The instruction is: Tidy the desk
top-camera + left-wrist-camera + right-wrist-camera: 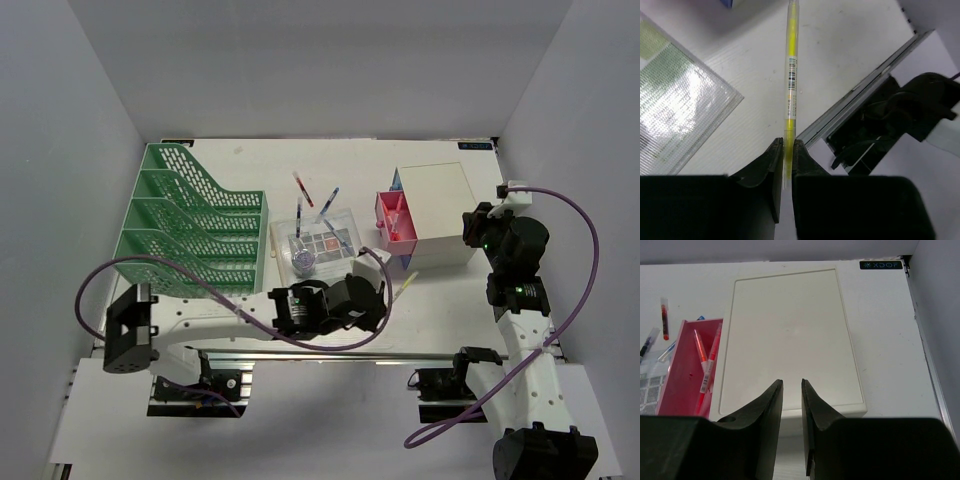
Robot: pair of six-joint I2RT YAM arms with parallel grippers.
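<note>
Surface [445,310]: white, fills the middle of the overhead view, grey walls on three sides, metal rail [320,353] along its near edge by the arm bases

Left pincer [788,146]: clenched on the lower end of a yellow pen [791,75]; the pen runs straight out from the jaws over the surface, between the corner of a clear tray [685,100] and the rail

Right pincer [792,385]: jaws a narrow gap apart, nothing between them, hanging over the near edge of a white box [790,330]

Pink drawer [682,375]: pulled out on the box's left side, two red pens [701,352] lying inside

Green file rack [190,225]: at the far left of the surface, well apart from the box

Two loose pens [303,188] lie just beyond the clear tray's far edge
</note>
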